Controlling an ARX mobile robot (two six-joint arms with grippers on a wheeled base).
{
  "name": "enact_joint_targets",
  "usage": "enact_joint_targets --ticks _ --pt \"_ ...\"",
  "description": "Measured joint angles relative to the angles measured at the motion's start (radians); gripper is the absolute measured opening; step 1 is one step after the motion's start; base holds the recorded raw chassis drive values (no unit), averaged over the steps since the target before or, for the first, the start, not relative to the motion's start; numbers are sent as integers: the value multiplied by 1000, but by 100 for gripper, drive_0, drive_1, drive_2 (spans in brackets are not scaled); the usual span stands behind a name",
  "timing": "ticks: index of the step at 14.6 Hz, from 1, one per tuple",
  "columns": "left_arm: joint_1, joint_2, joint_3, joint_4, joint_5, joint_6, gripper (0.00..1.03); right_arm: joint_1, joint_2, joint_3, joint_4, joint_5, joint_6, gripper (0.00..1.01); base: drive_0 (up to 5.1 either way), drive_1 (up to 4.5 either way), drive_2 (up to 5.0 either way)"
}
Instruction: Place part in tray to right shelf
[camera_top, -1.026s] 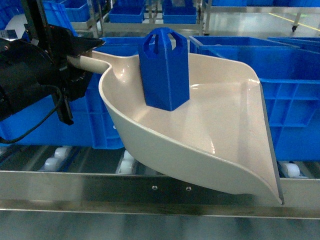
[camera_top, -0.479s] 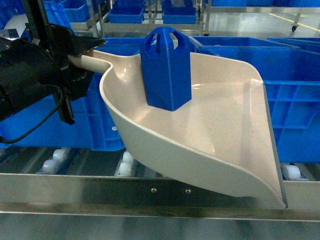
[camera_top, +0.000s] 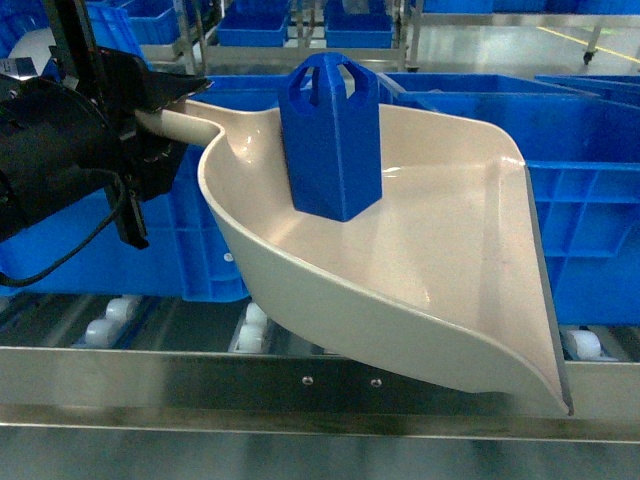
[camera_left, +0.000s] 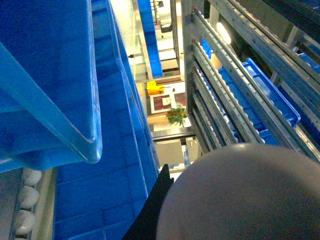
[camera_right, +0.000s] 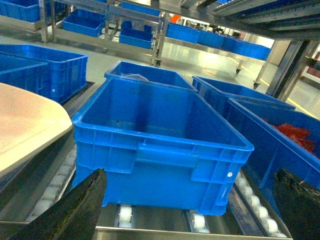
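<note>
Small bright-blue boxy plastic part (camera_top: 331, 135) with tapered cut-out top stands upright in the large beige glossy plastic dustpan-shaped tray (camera_top: 470, 250), toward its back near the handle. Left gripper (camera_top: 150, 110) is clenched on the tray handle; the tray's front lip is at the flat bolted front rail of the stainless-steel roller right shelf (camera_top: 300, 385), in front of the big blue plastic crates (camera_right: 160, 135).

Right gripper (camera_right: 187, 210) hangs spread wide apart, holding nothing.

Judgement: part looks light, rigid, hollow. Tall and loose on slick plastic, so likely to slide or topple if tilted. Best hold: across its flat side walls, mid-height.

No readable labels or writing.
</note>
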Motion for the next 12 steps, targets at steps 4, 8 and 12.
enact_joint_targets --ticks 4,8,12 --pt "0 0 0 0 0 0 12 0 0 0 0 0 0 98 0 0 0" --pt "0 0 0 0 0 0 12 0 0 0 0 0 0 98 0 0 0" --pt "0 0 0 0 0 0 12 0 0 0 0 0 0 98 0 0 0"
